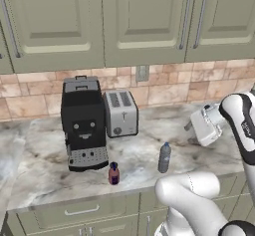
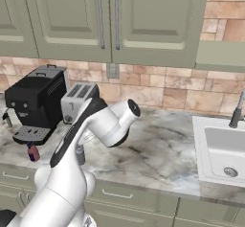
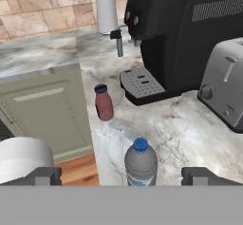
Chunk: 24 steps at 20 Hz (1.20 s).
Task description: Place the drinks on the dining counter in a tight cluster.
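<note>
Nearest the hand camera, the water bottle (image 3: 140, 164) stands upright ahead of the spread fingers of the tool (image 3: 122, 175), which is open and empty. Beyond it stands the red bottle (image 3: 103, 102), near the coffee machine (image 3: 185, 34) on the marble tabletop (image 3: 185, 129). Step in hand: approach for pickup. Next, probably lower, centre and close on the bottle body.

Nothing legible turned up anywhere. The water bottle (image 3: 140, 164) wore a pale label with faint bluish marks, but they were too blurred to make out as letters. The small red bottle (image 3: 103, 103) carried no readable print. The coffee machine (image 3: 185, 34) showed knobs and a grille, no brand that could be read, and the toaster (image 3: 225, 84) was plain. A dark marking on the arm (image 1: 245, 130) stayed too small to decipher.
</note>
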Motion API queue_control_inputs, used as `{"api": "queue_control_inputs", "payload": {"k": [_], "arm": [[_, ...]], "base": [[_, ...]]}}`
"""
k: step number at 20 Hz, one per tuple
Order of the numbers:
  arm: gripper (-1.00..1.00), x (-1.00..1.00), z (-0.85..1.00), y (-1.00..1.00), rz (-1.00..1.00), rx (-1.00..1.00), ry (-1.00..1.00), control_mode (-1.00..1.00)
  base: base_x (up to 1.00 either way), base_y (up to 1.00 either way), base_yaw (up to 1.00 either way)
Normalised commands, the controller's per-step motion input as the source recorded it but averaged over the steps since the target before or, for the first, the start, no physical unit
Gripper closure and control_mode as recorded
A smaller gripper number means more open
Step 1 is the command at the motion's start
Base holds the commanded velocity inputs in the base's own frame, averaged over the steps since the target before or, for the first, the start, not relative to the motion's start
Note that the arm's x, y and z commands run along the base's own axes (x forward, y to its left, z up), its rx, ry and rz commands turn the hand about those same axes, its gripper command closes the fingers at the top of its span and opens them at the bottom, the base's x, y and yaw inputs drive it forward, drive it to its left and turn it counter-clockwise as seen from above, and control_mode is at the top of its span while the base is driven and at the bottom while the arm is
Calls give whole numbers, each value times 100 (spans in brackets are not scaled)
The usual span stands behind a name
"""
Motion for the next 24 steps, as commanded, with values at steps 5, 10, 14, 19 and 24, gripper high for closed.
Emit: {"api": "queue_control_inputs", "payload": {"k": [5,10,14,19,24], "arm": [[-100,6,-23,0,0,-1,-4,-100],[-100,4,-39,0,0,0,-8,-100],[-100,9,-56,0,0,0,-4,-100],[-100,26,-34,0,0,2,0,-100],[-100,12,-8,0,0,5,0,-100]], "base": [[0,0,0],[0,0,0],[0,0,0],[0,0,0],[0,0,0]]}}
